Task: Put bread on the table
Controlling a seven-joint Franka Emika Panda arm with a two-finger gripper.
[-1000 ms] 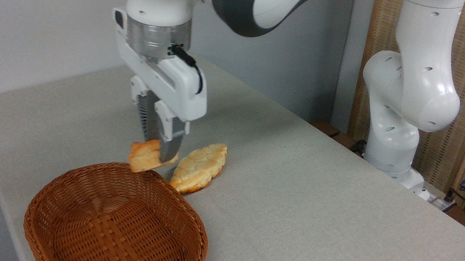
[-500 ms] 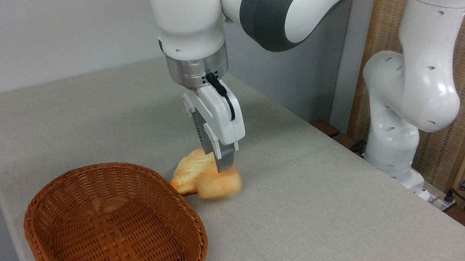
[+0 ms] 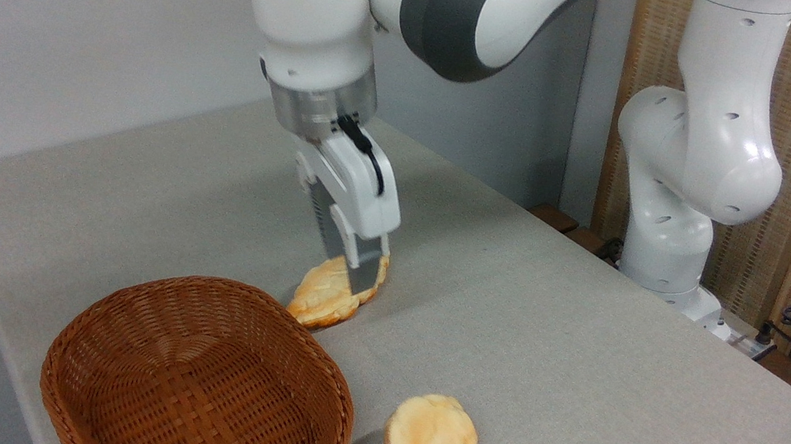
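Grey-beige surface [image 3: 583, 350] fills most of the view, with a plain pale wall behind on the left and a wood-and-cane panel at far right.

Basket [image 3: 200, 382], near left: brown wicker, nothing visible inside it. It sits at the near-left edge of the surface.

Long bread [image 3: 326, 297], just beyond the basket's far rim: flat, scored, lying on the cloth, partly hidden by the end effector.

End effector [image 3: 363, 261], centre: angled down over the long bread's far end, holding nothing. Its fingers are apart.

Bread [image 3: 431, 443], near centre, just right of the basket: lying on the cloth, tipped so the flat pale underside faces the camera. It is apart from the basket, casts a small shadow towards it, and is well clear of the end effector.

Arm base [image 3: 681, 197], far right: upright at the surface's far edge.

Judgement: bread is out of the basket and resting on the surface, so placement appears done. What seems left is only lifting the arm clear.
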